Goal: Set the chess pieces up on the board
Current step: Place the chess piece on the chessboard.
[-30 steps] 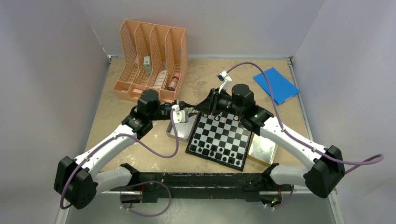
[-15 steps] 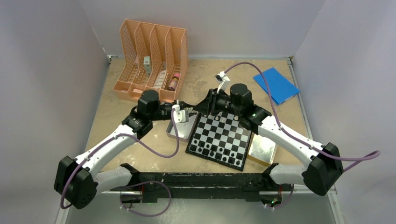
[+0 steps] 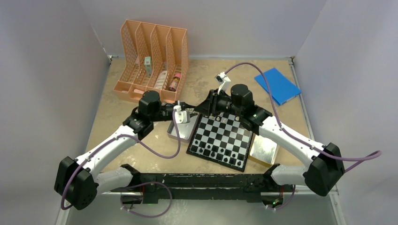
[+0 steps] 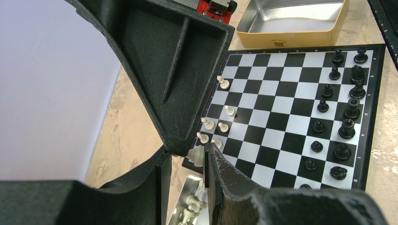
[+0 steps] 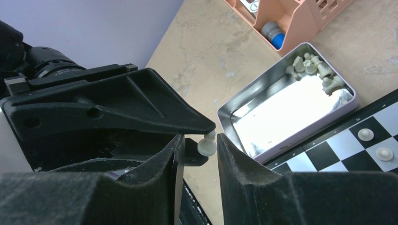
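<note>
Right wrist: silver tin (image 5: 281, 119) with white chess pieces (image 5: 300, 65) inside

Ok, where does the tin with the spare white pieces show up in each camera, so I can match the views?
Top external: the tin sits centre-left, just left of the board.
Left wrist: tin is only a sliver at the bottom edge, with white pieces inside.
Right wrist: tin is centre-right and open, with white pieces heaped at its far end.
Shared landmark: the board, next to the tin in every view.
</note>
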Robot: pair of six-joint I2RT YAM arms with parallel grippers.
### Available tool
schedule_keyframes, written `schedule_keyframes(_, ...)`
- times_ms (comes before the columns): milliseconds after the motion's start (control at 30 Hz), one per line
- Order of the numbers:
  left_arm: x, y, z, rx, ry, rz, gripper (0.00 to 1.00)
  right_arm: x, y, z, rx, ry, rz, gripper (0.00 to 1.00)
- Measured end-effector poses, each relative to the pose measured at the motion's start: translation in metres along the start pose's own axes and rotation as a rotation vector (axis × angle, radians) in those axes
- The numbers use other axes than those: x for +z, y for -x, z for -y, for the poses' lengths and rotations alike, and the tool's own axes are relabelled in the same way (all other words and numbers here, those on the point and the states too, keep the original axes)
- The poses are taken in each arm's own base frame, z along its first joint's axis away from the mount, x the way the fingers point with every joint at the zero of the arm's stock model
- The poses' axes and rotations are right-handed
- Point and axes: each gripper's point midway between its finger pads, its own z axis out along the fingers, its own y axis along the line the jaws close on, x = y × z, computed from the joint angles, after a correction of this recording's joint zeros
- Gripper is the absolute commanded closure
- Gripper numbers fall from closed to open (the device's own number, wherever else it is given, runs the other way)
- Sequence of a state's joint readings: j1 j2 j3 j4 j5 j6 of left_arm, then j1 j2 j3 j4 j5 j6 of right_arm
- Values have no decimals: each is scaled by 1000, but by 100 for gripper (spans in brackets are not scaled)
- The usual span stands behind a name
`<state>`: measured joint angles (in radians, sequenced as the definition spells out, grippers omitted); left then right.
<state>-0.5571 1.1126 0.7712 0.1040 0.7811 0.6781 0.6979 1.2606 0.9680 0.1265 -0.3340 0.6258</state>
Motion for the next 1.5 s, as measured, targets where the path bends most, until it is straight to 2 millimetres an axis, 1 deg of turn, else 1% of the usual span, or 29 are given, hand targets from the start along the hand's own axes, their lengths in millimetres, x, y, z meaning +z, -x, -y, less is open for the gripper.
schedule_keyframes(167,1,1,-1,6,2,5,94,0,-4,3,0,-6,-9,68)
schedule_keyframes(300,1,2,-1,8,3,7,94,0,-6,4,0,-6,-13,67)
schedule_keyframes(533,0,5,-1,14,2,14,94,1,-3,2,-6,6,-1,68)
schedule_keyframes(667,-1,7,-1,27,2,19,94,2,-2,-1,-11,22,4,70)
schedule_keyframes(933,-1,7,-2,37,4,21,94,4,-4,1,-17,29,1,89)
schedule_keyframes(1033,-1,6,-2,40,6,18,85,5,-4,3,-24,22,8,97)
schedule_keyframes(1200,-1,6,-1,31,7,15,68,0,-2,8,-39,-3,57,99)
schedule_keyframes(1267,1,8,0,27,3,22,61,-5,-2,8,-52,-15,85,99)
schedule_keyframes(1367,-1,7,3,-25,0,9,46,-17,8,20,-76,-80,171,99)
schedule_keyframes(1500,-3,6,11,-124,-16,-9,39,-35,21,38,-79,-177,285,99)
